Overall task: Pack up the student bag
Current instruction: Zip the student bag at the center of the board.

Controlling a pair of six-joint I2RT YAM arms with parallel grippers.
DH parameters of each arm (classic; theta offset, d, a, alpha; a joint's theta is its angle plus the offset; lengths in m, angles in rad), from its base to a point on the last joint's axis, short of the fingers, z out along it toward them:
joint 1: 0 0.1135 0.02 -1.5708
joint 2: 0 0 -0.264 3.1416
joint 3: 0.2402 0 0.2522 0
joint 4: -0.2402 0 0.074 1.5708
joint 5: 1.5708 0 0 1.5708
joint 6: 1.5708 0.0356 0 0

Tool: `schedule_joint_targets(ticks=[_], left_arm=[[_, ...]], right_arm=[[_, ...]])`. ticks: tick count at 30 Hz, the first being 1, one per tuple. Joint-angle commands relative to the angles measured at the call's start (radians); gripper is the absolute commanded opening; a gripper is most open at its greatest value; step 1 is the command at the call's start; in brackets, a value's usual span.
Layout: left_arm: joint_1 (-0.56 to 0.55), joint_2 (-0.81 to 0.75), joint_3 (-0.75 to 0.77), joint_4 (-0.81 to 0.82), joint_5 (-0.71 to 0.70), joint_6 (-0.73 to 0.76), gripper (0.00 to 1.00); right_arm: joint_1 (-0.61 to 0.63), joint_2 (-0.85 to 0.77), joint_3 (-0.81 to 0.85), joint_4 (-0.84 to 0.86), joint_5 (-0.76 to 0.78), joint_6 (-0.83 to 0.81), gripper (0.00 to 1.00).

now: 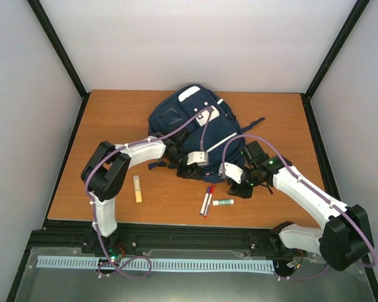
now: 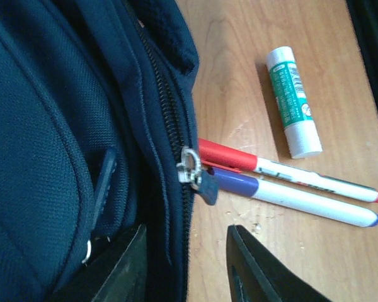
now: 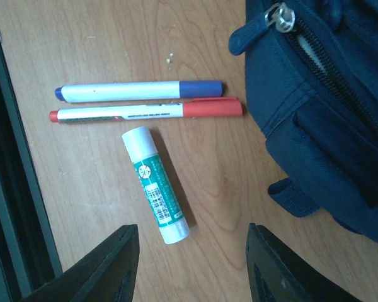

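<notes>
Packing seems hardly started: red marker point(image 3: 145, 112), blue marker point(image 3: 138, 91), glue stick point(image 3: 156, 185) and yellow stick point(image 1: 138, 189) lie outside the student bag point(image 1: 183, 123), both jaws released.

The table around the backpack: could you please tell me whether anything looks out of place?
Nothing is spilled or damaged. Four items lie loose on the table outside the backpack: a blue marker and a red marker side by side, a green glue stick next to them, and a yellowish stick apart on the left.
</notes>
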Motion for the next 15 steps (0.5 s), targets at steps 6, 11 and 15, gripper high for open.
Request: schedule_joint_targets(ticks=[6, 11, 15], left_arm=[[-0.019, 0.048, 0.016, 0.085, -0.082, -0.016, 0.16], [-0.019, 0.027, 0.030, 0.060, -0.034, -0.046, 0.01], [-0.017, 0.043, 0.169, -0.038, 0.046, -0.167, 0.01]], right_arm=[[0.005, 0.033, 0.063, 0.053, 0.010, 0.131, 0.47], [0.006, 0.064, 0.096, 0.111, 0.053, 0.212, 0.46], [0.005, 0.085, 0.158, 0.155, 0.100, 0.263, 0.42]])
